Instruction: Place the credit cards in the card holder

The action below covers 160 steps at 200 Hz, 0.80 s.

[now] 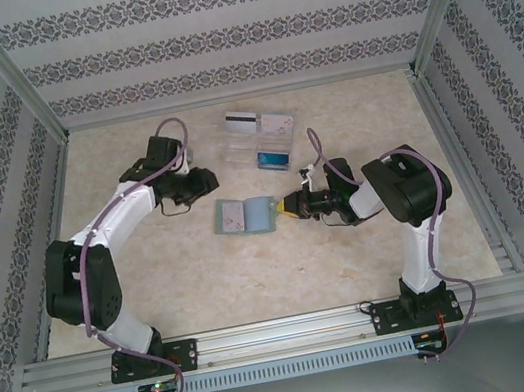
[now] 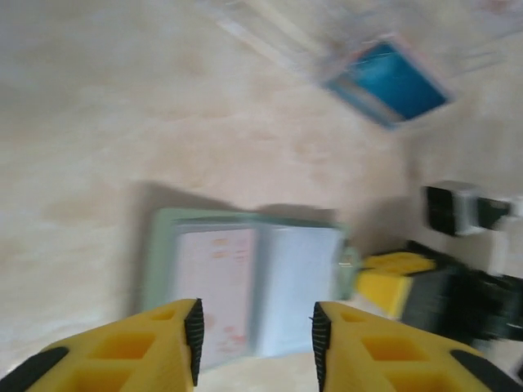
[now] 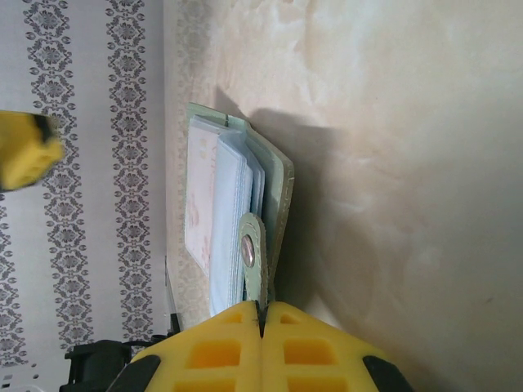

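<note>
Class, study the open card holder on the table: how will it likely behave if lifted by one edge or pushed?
Probably floppy: the card holder fans into thin pale leaves, so an edge lift would likely let it sag or swing shut. Likely light and easily slid: it lies open on the smooth table. Its snap tab looks bendable.

Left gripper [image 2: 256,335]: fingers apart, arm bent, reaching right. Right gripper [image 3: 261,314]: fingers closed on card holder [image 3: 280,196] tab, arm extended left.

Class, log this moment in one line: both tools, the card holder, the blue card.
card holder open | left tool open, facing it | right tool shut on its tab | blue card in clear tray
</note>
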Available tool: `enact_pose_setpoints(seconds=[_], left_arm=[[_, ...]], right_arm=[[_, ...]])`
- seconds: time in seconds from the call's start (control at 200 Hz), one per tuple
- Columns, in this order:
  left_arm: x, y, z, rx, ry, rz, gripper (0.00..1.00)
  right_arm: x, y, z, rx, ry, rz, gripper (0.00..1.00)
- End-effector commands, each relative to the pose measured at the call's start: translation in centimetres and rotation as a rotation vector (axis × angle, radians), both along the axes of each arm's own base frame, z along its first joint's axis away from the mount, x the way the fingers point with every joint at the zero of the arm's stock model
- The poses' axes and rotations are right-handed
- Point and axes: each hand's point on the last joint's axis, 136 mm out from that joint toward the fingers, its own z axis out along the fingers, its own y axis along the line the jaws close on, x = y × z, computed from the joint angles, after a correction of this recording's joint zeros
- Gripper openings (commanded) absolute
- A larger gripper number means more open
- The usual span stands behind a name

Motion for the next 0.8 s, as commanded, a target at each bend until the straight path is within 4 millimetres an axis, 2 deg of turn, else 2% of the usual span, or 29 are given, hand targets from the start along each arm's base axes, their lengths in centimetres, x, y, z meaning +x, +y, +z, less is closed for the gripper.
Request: enact_pose_setpoints(seconds=[0.0,0.15,0.24,0.325,0.485,0.794], left_arm=[[-3.3,2.0,-5.2,0.084,0.172,0.012,0.46],[-3.3,2.1,-7.6,0.038,0.187,0.026,0.56],[-2.7,0.5,-8.1,-0.096,0.175,0.021,0.57],[-1.9,-1.5,-7.6,-0.241,0.136,0.013,0.58],[-0.9,-3.1,-6.4,-0.376,0.088,0.017,0.58],[-0.1,-7.6,-3.5,-0.448,0.060,-0.076,0.57]], right_arm=[[-1.6,-1.2,-4.0,-0.083,0.095,-0.020,0.05],[-1.7,-1.2,-4.0,-0.081,0.098,-0.018,0.05],[-1.8,-1.2,-4.1,-0.084,0.097,-0.016,0.05],[-1.9,-1.2,-4.1,-0.087,0.098,-0.017,0.05],[-2.0,-1.2,-4.6,-0.093,0.110,-0.016,0.05],[-1.8,-0.7,-5.2,-0.100,0.125,-0.010,0.05]])
